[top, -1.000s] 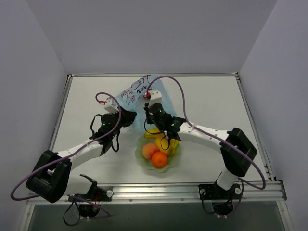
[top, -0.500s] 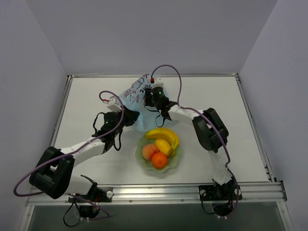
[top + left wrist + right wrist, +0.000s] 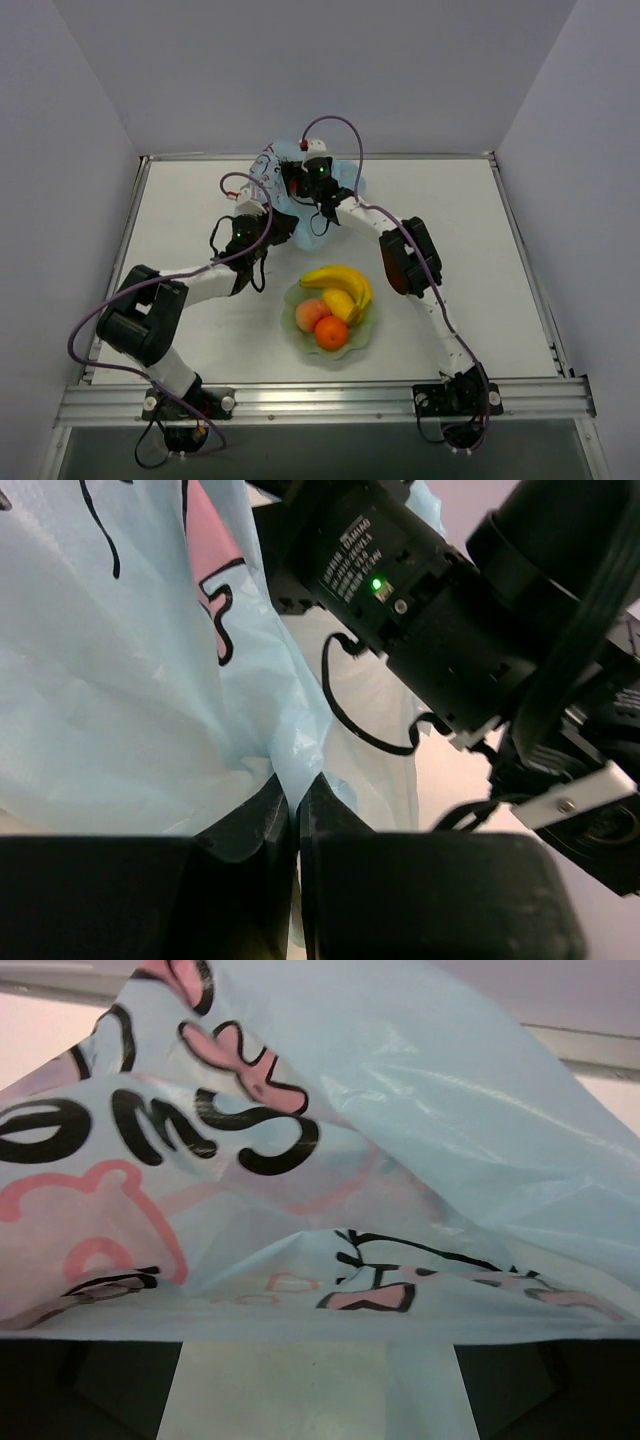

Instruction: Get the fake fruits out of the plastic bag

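Note:
The light-blue plastic bag (image 3: 285,165) with pink-and-black print lies crumpled at the far middle of the table. My left gripper (image 3: 272,226) is shut on a fold of its film (image 3: 120,680), the fingertips (image 3: 275,798) pinched together. My right gripper (image 3: 303,182) stands wide open at the bag, its dark fingers (image 3: 100,1385) far apart, with only bag film (image 3: 400,1110) and table between them. No fruit shows inside the bag. A banana (image 3: 338,277), mango (image 3: 341,302), peach (image 3: 310,315) and orange (image 3: 332,334) lie in a pale green bowl (image 3: 290,322).
The bowl sits in front of the bag, near the table's middle. The right arm's wrist (image 3: 400,590) and its cable hang close beside my left gripper. A raised metal rim (image 3: 510,230) borders the table, and grey walls stand around it.
My right gripper left the bowl, swung back to the bag and opened wide. The left gripper, still pinching the bag, moved toward the far edge with it.

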Controlling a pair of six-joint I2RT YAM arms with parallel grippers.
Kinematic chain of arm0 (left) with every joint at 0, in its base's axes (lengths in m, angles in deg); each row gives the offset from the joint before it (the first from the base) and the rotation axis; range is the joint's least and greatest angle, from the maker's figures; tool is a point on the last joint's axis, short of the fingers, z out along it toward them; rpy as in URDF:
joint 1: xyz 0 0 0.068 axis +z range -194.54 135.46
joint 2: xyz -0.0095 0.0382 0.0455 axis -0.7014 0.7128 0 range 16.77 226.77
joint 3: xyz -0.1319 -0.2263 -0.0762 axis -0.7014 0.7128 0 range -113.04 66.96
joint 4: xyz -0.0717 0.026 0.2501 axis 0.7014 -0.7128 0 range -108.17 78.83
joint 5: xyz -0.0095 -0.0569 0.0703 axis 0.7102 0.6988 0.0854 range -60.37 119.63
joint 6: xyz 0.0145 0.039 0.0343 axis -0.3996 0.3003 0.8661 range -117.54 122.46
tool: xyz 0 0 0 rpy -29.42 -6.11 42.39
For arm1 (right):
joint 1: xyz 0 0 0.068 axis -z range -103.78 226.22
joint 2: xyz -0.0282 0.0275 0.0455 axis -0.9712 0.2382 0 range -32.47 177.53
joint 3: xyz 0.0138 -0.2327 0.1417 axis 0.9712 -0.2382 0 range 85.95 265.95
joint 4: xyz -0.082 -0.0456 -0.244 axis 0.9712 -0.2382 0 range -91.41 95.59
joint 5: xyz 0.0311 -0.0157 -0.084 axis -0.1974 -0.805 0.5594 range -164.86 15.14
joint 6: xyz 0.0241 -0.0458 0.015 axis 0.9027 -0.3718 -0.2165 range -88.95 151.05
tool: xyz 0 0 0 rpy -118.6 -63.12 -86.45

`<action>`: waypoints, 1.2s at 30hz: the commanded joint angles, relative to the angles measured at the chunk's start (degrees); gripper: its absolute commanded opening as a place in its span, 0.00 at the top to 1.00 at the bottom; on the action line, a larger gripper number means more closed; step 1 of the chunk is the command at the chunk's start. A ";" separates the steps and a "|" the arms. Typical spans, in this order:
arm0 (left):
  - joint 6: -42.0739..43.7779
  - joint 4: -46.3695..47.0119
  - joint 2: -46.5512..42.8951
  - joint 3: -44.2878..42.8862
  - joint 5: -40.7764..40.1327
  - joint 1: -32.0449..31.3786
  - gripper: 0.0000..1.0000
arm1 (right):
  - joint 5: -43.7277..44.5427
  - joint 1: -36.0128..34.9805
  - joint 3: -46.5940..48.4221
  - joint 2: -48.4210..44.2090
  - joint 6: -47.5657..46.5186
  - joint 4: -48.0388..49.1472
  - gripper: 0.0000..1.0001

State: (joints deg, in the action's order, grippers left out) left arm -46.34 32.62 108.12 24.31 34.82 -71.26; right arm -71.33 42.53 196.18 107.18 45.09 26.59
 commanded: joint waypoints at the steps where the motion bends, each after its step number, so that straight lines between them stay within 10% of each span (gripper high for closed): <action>1: -1.47 4.36 1.37 -3.22 0.61 1.31 0.98 | -2.91 1.52 10.50 6.91 2.74 -2.98 0.00; 12: -1.92 3.67 4.36 -3.49 0.96 5.45 0.98 | -11.52 2.14 36.01 27.33 15.31 8.53 0.09; 14: -1.57 3.58 4.28 -4.19 0.88 6.41 0.97 | -13.10 2.23 32.52 25.94 15.40 12.30 0.33; 16: -0.08 3.06 3.14 -5.67 0.44 7.03 0.70 | -12.50 2.32 18.98 19.10 14.53 18.34 0.61; 19: 2.56 -0.28 0.51 -9.88 -0.88 8.52 0.33 | -13.54 3.19 4.42 8.93 13.56 27.13 0.79; 23: 7.48 -9.23 -4.50 -16.39 -4.57 10.02 0.14 | -16.52 4.86 -8.52 2.12 13.73 29.63 0.92; 27: 10.65 -21.59 -7.94 -22.79 -11.42 12.47 0.12 | -19.44 6.36 -13.36 -1.57 14.35 30.33 0.95; 36: 13.10 -35.41 8.64 -42.04 5.59 23.81 0.12 | -23.57 6.80 -24.18 -9.82 13.12 32.18 0.99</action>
State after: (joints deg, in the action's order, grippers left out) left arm -37.00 8.01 109.21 -11.80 31.95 -49.14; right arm -91.83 50.18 175.03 103.69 59.10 53.49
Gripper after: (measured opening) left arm 0.884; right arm 0.015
